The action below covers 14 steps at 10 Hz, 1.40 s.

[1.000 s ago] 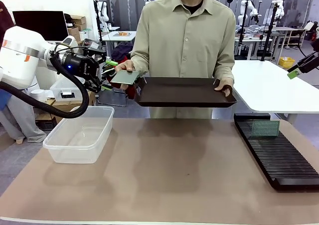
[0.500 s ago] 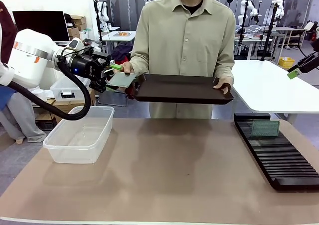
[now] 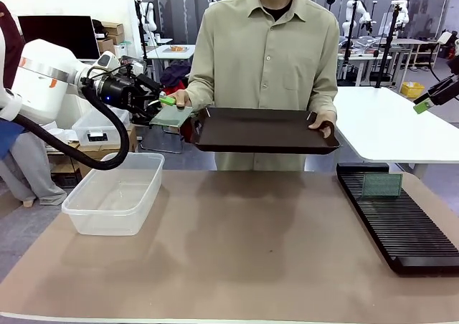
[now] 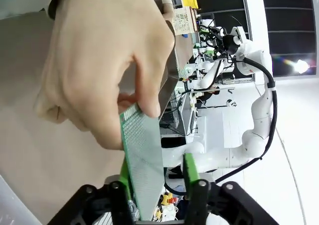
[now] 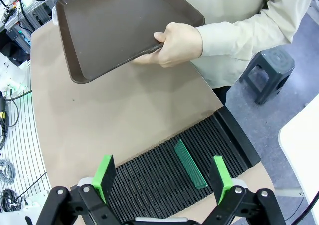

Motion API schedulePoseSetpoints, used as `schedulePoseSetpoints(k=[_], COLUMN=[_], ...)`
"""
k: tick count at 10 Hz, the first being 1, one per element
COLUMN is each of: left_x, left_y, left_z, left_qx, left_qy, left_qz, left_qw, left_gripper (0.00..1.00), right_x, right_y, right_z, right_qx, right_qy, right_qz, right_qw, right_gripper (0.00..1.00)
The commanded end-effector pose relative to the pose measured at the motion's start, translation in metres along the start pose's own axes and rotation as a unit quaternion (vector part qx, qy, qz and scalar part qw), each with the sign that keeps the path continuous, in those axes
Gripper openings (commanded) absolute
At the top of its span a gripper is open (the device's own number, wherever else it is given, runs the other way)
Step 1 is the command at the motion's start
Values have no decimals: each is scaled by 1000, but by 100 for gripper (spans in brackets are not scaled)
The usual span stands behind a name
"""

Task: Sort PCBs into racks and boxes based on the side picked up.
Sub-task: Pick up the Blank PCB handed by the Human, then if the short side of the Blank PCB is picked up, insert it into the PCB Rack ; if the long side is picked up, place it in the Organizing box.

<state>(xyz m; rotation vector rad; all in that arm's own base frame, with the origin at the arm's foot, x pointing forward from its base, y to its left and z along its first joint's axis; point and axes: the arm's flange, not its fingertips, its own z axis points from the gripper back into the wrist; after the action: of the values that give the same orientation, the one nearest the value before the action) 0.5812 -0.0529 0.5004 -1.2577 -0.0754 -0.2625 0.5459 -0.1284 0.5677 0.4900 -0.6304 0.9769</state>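
Fingers of left gripper (image 4: 157, 168) are standing apart, straddling PCB (image 4: 142, 150) that person's hand (image 4: 99, 60) is presenting edge-on for clamping; right gripper (image 5: 163, 170) fingers are spread wide above rack (image 5: 149, 185).

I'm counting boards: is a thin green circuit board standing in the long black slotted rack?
Yes, one green circuit board stands on edge in the black slotted rack.

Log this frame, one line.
left gripper: jaws open astride offered PCB | person's hand: holding that PCB beside tray | right gripper: jaws open, raised, facing rack | second PCB: upright in rack
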Motion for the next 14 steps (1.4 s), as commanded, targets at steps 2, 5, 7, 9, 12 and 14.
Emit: schedulePoseSetpoints(k=[2,5,7,9,12,14], left_x=[1,0,-2,-2,-4,-1], left_y=[3,0,-1,-2,-9,-1], left_z=[2,3,3,4,1,0], left_qx=[5,9,10,12,4,8], left_qy=[21,26,26,24,4,15], left_qz=[-12,-16,-12,-13,-5,-3], left_qw=[1000,999,1000,1000,1000,1000], left_gripper=[5,0,0,0,0,0], right_x=[1,1,1,1,1,1], right_y=[1,1,1,1,1,1], right_z=[0,0,0,0,0,0], right_qx=[0,0,0,0,0,0], right_qy=[4,4,4,4,4,4], right_qz=[-4,-4,-4,-4,-4,-4], right_qw=[1000,1000,1000,1000,1000,1000], right_gripper=[100,100,100,100,100,100])
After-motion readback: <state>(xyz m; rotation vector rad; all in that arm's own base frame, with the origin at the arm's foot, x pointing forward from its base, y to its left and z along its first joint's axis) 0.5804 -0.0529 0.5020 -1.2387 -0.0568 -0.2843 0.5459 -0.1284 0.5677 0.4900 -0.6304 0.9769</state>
